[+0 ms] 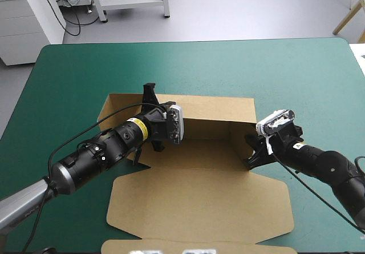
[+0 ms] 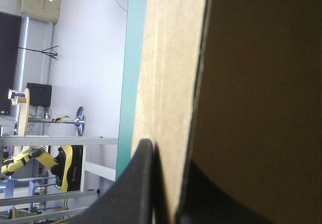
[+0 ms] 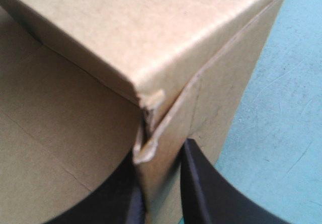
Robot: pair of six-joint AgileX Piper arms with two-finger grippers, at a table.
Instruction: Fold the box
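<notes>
Shows box [image 1: 199,202] mid-desk [image 1: 285,71], walls raised, lid flat toward near edge. Clamps far wall in left fingers [image 2: 141,183], right wall's near corner in right fingers [image 3: 201,194], both pairs nearly closed on board. Likely serves to hold walls upright for tucking.

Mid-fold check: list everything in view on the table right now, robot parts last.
box: one, brown, mid-table; far and side walls raised, lid flat toward the near edge.
table: one, teal-green cover, bare around the box.
left gripper: one, black, shut on the box's raised far wall, one finger each side of the board.
right gripper: one, black, closing on the box's right wall at a corner, the teal-green cover just beside it.
</notes>
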